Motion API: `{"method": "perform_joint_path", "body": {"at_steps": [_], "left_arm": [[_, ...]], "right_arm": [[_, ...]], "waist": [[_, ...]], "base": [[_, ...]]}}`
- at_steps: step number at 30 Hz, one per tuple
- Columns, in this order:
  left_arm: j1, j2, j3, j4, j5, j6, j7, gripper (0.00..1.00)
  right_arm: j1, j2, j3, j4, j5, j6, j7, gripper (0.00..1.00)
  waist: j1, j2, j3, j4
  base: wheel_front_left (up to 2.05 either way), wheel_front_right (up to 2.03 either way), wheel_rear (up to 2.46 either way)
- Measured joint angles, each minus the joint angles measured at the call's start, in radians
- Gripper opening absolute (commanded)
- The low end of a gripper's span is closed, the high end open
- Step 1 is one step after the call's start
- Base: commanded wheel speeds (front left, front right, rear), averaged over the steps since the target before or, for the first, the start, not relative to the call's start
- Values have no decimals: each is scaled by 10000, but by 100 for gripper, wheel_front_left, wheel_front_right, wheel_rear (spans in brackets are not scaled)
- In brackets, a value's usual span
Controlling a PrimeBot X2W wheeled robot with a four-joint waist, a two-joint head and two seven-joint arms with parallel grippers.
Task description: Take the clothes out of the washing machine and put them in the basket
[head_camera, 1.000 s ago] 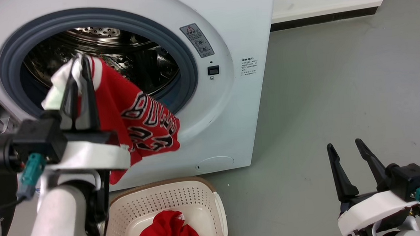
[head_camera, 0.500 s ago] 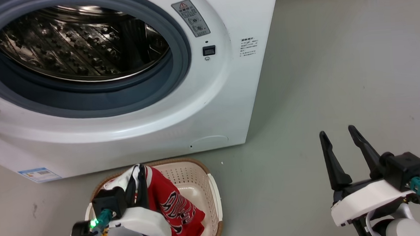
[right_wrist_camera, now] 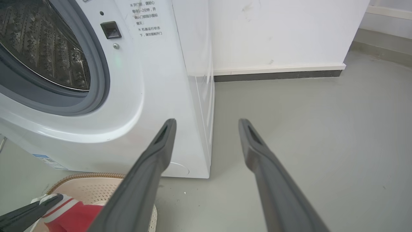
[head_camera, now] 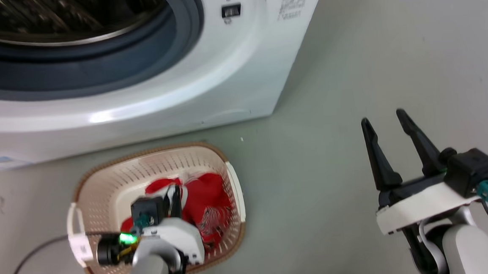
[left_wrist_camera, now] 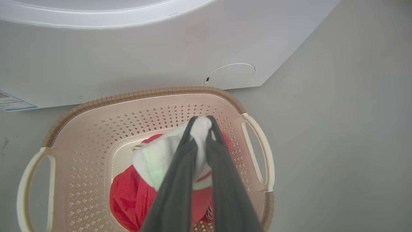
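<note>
The cream basket [head_camera: 102,171] stands on the floor in front of the white washing machine [head_camera: 207,84]. Red clothes [head_camera: 205,194] lie inside it. My left gripper [head_camera: 174,191] is down in the basket, shut on the white trim of a red jersey. In the left wrist view the left gripper [left_wrist_camera: 202,120] pinches that white trim [left_wrist_camera: 154,161] above the red clothes [left_wrist_camera: 128,199] and the basket [left_wrist_camera: 145,95]. My right gripper [head_camera: 384,117] hangs open over bare floor to the right, holding nothing. The right wrist view shows the right gripper [right_wrist_camera: 206,120] open, with the drum [right_wrist_camera: 38,48] beyond it.
The grey porthole rim [head_camera: 96,78] sits just above and behind the basket. A dark cable [head_camera: 26,256] loops from my left gripper through the air to the basket's left. Grey floor [head_camera: 370,53] stretches to the right, up to a white wall with a dark skirting [right_wrist_camera: 276,74].
The head camera has tilted down, so the whole picture shifted. My left gripper has sunk lower into the basket with the jersey, which now lies bunched on the other clothes. The right gripper stays open.
</note>
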Motion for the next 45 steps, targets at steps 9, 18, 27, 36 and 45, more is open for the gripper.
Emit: {"method": "perform_joint_path", "body": {"at_steps": [9,18,27,36,45], "left_arm": [[-1269,462,393,1873,504,-36,-29,0],[-1918,679,894,3428,426,109,-29,0],[-2041,385,1072,4201,226,10,-29,100],[-960,140,1444,3183,107,-430,-31,100],[237,-100,2127,832,259,-322,-31,100]], "right_arm": [[-785,0,408,123,201,0,-384,100],[-1190,0,548,481,334,0,-713,100],[-1324,2,541,980,328,0,-901,100],[-631,6,142,1223,-128,0,-627,100],[563,4,-405,723,-389,0,0,100]], "waist": [[1,0,1813,-464],[1,0,2972,-913],[0,0,2570,-901],[-1,0,734,-556],[-3,0,-1614,90]], "base": [[0,0,0],[0,0,0],[0,0,0],[0,0,0],[0,0,0]]}}
